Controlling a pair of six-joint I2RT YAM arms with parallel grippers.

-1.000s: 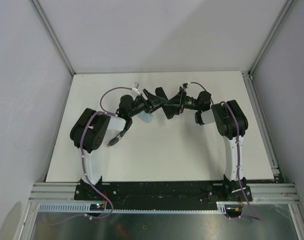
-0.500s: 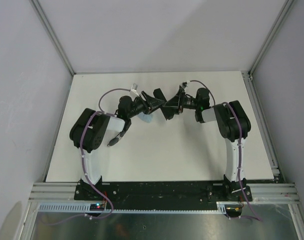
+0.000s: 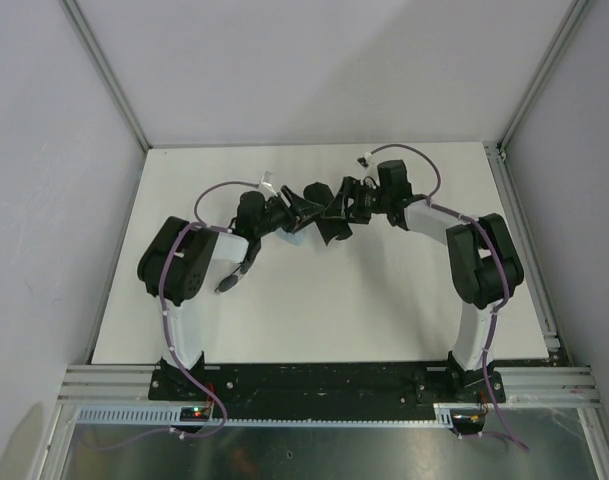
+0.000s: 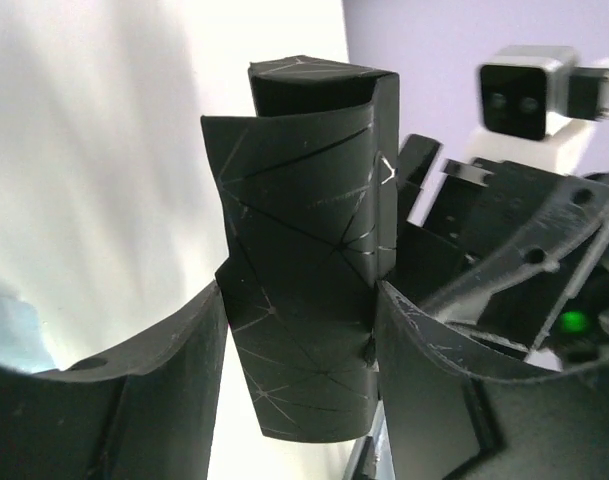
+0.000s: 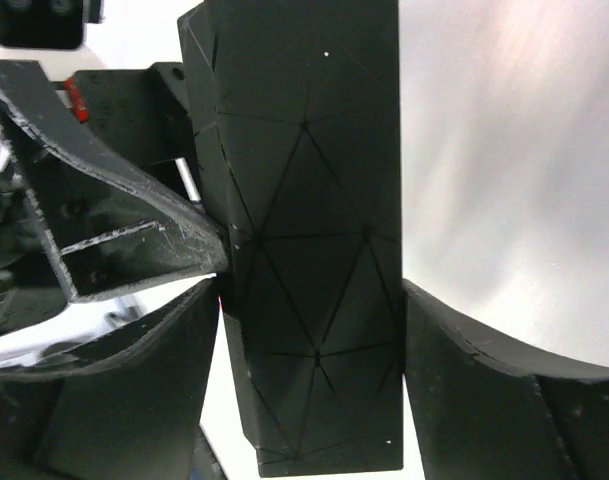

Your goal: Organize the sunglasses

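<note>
Sunglasses: on the table under the left arm.

The case, black and creased in triangles, hangs above the table [image 3: 384, 310] at the far middle, carried between both arms. Left gripper [image 4: 299, 290] pinches it, with both fingers against its sides. The right gripper [image 5: 310, 285] is opening to let go of the case.

My reading: the right gripper is handing the case over to the left.

Blue cloth [image 3: 296, 238] lies on the table just near-left of the case, under the left arm's wrist.

Room: the grippers meet almost nose to nose, and one finger of the left gripper shows right beside the right gripper's own, so there is little slack between them. Open table lies near and to the right. The far edge is not far behind.
</note>
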